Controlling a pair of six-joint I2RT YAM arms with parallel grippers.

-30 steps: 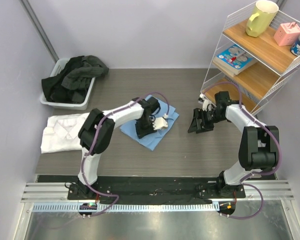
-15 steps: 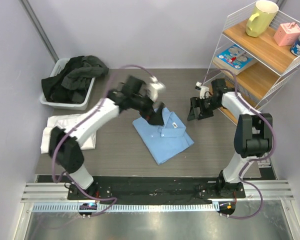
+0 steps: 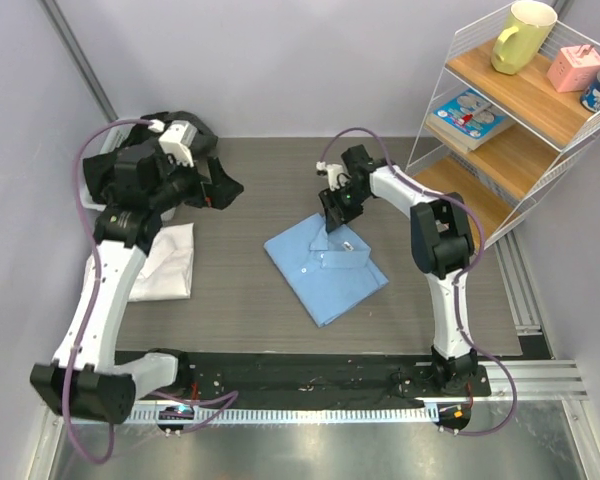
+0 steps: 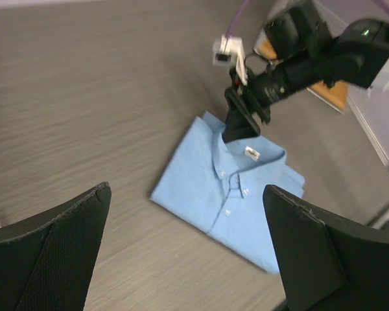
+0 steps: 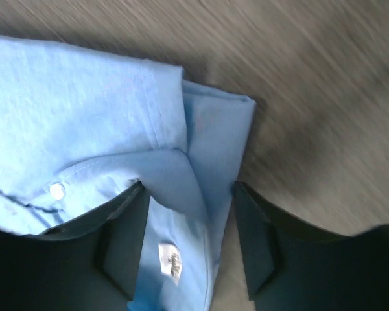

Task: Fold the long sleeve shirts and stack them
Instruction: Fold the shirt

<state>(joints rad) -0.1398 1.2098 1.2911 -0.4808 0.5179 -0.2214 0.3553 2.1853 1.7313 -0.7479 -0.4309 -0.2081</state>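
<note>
Left pincer [image 3: 220, 187] gapes wide beside dark clothes [image 3: 93, 180] — right pincer [image 5: 188, 194], open, straddles blue shirt [image 3: 325, 275] collar [image 5: 172, 173].

Bare desk [image 3: 235, 290] lies open between the white shirt [image 3: 170, 265] and the blue shirt [image 3: 325, 275], and along the near edge. The right arm [image 3: 400, 190] slants over the blue shirt's collar end, closing the gap toward the shelf rack [image 3: 515, 150] at the right edge. The back strip of desk is bare too.

I note pale lilac walls [image 3: 280, 60] round a grey wood-grain table [image 3: 270, 175]; white wire shelf [image 3: 525, 100] with wooden boards at far right.
</note>
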